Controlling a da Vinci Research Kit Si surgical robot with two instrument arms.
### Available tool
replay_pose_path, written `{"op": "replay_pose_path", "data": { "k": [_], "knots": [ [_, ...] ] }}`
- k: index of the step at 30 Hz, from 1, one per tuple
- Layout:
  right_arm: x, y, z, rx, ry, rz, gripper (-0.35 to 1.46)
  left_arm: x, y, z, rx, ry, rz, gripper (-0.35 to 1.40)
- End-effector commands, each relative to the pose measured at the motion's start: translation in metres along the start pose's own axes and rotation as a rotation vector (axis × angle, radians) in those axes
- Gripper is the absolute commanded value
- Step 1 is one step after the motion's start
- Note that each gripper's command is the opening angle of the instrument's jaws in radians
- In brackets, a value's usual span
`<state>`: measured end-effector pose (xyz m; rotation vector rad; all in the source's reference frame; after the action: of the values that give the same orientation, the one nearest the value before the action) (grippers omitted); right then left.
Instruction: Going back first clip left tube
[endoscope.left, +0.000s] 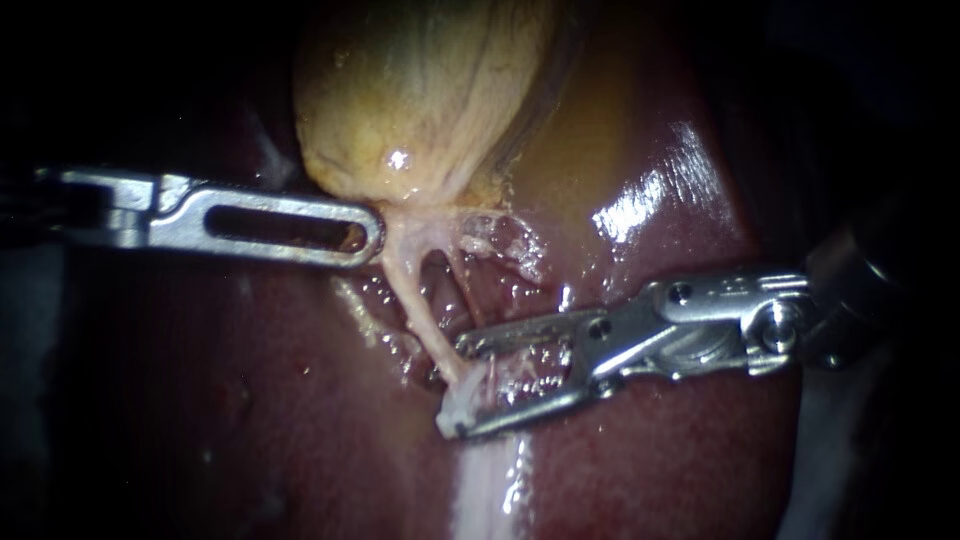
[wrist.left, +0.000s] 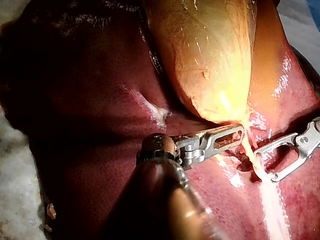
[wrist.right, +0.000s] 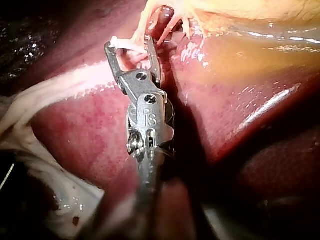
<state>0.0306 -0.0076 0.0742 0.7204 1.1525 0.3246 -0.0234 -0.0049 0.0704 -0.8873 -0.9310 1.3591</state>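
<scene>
My left instrument (endoscope.left: 362, 233) reaches in level across the dark red liver (endoscope.left: 200, 400). Its slotted jaws lie closed together, and their tip nips the pale tissue at the narrow lower end of the yellow gallbladder (endoscope.left: 420, 90), which hangs above. From that narrow end two thin strands run down over the liver. The left tube (endoscope.left: 412, 305) slants down and to the right into the mouth of my right instrument (endoscope.left: 455, 386). The right tube (endoscope.left: 462, 288) lies just beside it and passes behind that instrument's upper jaw. A small white clip (endoscope.left: 455, 408) sits across the left tube at its lower end, against the tip of the lower jaw. Below the clip a pale band of tissue (endoscope.left: 487, 490) runs on down the liver. My right instrument's jaws stand apart with a clear gap; the left tube and some wispy tissue lie between them, and they are not pressed shut on either. Its shaft comes in from the right over the wet, shining liver. The right wrist view shows the same spread jaws with the clip at one tip.
</scene>
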Motion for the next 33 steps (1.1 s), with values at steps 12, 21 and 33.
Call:
{"op": "replay_pose_path", "data": {
  "k": [12, 21, 33],
  "knots": [
    [0.0016, 0.0001, -0.0027, -0.034, 0.010, -0.022, 0.50, -0.0002, -0.0002, 0.0001, 0.001, 0.001, 0.001, -0.35],
    [0.0024, -0.0004, -0.0041, -0.047, 0.013, -0.050, 0.50, -0.0003, -0.0003, 0.0001, 0.002, 0.001, 0.002, -0.35],
    [0.0042, -0.0013, -0.0088, -0.085, 0.016, -0.132, 0.50, -0.0003, -0.0003, 0.0002, 0.002, 0.002, 0.002, -0.35]
  ]
}}
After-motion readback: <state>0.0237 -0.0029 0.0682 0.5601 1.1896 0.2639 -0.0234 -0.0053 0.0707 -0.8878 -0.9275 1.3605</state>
